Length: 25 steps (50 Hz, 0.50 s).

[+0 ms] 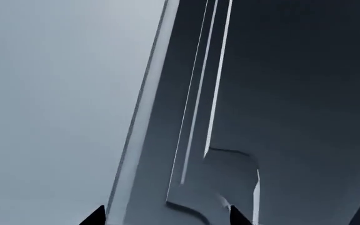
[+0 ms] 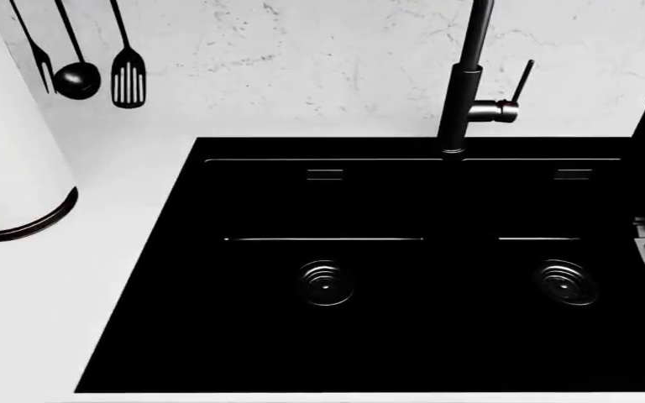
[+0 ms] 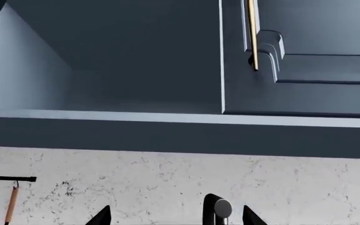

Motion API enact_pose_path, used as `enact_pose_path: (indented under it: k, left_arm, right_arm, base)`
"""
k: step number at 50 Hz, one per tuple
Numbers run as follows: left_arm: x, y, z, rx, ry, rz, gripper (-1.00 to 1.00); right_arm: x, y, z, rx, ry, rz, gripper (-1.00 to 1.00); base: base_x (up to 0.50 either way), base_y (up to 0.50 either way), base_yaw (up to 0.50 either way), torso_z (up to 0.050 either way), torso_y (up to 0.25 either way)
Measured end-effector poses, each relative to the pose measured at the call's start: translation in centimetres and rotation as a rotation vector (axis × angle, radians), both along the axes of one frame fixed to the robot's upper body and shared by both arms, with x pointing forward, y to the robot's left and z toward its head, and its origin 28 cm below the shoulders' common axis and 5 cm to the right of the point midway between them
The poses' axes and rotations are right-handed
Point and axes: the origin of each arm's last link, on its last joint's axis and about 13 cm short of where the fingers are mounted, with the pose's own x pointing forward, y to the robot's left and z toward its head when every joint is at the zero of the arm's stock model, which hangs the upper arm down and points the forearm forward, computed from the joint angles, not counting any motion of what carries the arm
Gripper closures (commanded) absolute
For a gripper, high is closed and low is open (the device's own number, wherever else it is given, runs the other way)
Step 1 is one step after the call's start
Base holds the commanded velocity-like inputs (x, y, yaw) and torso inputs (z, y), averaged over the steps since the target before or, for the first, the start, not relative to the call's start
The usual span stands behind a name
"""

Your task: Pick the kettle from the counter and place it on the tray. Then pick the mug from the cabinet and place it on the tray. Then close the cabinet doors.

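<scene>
black double sink [image 2: 390,277] fills counter [image 2: 121,252] — faucet [image 2: 465,75] behind; both hands spread.

Surface [image 2: 98,277]: plain white, smooth, with a black double sink [image 2: 412,269] set into it; 2 basins, each with 1 round drain. Kettle, tray and mug: not seen in any view. Cabinet [image 3: 105,70]: dark blue-grey, mounted above the marbled back wall; the left side stands open, interior bare as far as shown. Its door [image 3: 305,65] at right is panelled with a thin brass handle.
</scene>
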Motion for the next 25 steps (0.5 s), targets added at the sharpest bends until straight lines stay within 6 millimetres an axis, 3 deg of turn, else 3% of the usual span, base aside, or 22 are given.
enact_pose_path:
  k: [25]
  left_arm:
    - [1.0,-4.1,2.1,0.021,0.040,0.040,-1.00]
  right_arm:
    - [-0.6,-0.6,-0.4,0.011,-0.004,0.005,-1.00]
  base:
    - [0.00,0.00,0.00,0.002,0.000]
